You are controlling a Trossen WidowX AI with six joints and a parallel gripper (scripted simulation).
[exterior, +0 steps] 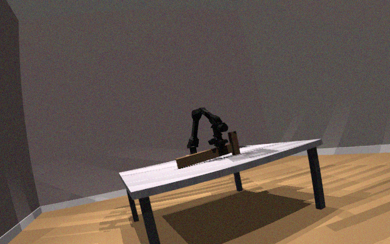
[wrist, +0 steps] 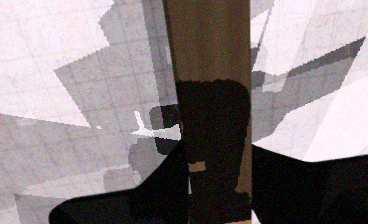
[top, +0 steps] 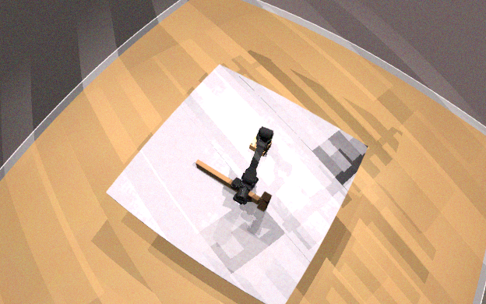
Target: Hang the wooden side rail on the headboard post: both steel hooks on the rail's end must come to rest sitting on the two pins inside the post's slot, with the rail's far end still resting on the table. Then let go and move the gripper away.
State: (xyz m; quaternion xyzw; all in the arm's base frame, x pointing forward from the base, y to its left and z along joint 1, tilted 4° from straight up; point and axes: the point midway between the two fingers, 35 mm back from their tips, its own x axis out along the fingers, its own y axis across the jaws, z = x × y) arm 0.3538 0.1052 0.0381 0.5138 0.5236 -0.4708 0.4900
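Observation:
The wooden side rail (top: 213,172) (exterior: 194,159) (wrist: 210,40) runs from its far end, low at the table, to the headboard post. The post (top: 264,201) (exterior: 234,143) stands upright on the table. The rail's near end is right beside the post and looks in line with it; whether it touches cannot be told. My gripper (wrist: 202,141) is shut on the rail near its post end, one black finger on each side. The arm hides part of the rail in the top and exterior views. The steel hooks, the slot and the pins cannot be made out.
The white table (top: 160,187) (exterior: 141,181) carries the rail, the post and the arm. The arm's base (top: 265,134) stands behind the rail, and the arm reaches over it. Patchy shadows fall across the table top.

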